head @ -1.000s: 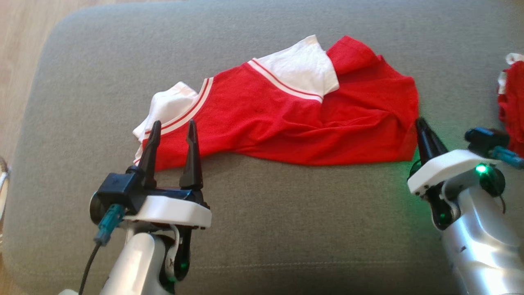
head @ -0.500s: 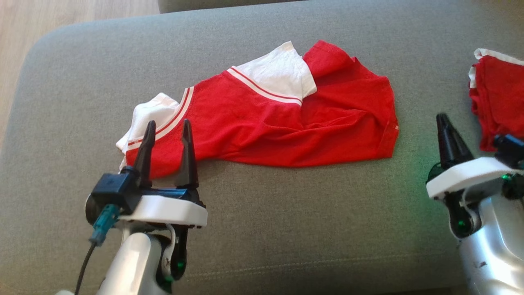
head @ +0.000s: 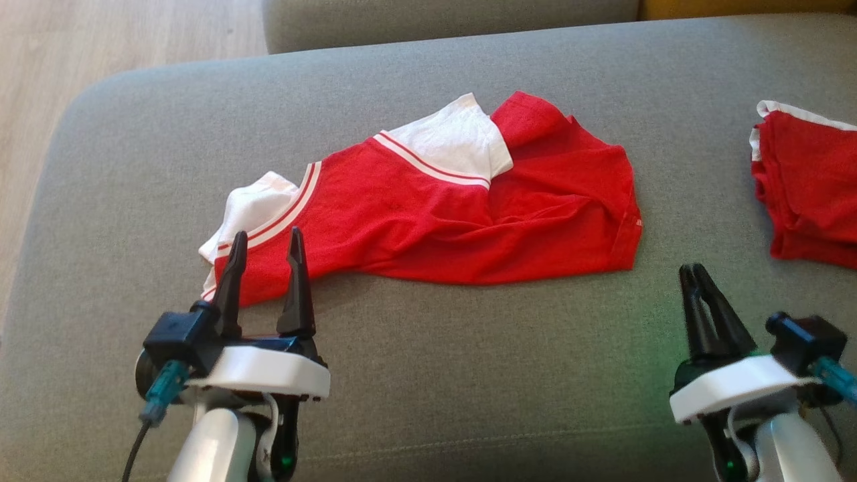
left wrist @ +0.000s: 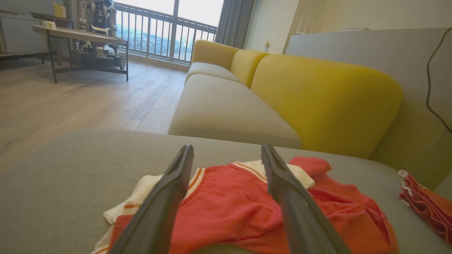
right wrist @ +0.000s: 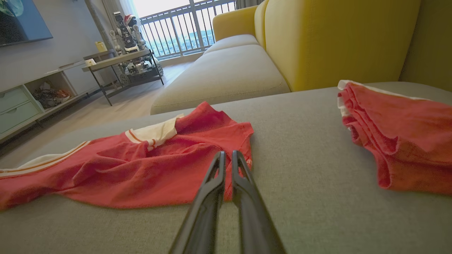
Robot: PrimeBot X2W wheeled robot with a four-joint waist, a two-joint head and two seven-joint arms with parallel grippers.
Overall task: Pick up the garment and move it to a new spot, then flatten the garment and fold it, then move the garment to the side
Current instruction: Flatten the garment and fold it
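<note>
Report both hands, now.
Left hand: open, holding nothing.
Right hand: closed, holding nothing, clear of the shirt.

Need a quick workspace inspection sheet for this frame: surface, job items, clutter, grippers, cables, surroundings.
Surface: grey cushion, smooth fabric.
Job's things: red and white shirt, rumpled mid-cushion, one white sleeve lying on the red body.
Clutter: second red garment, folded, at the cushion's right side, apart from the shirt.
Grippers: left gripper open, fingers over the shirt's left end, gripping nothing; right gripper fingers nearly together, empty, short of the shirt's right hem.
Cables: teal-plug cable at the left wrist, right wrist cable; both off the shirt.
Surroundings: yellow sofa back, wooden floor, metal-legged table by the window.
</note>
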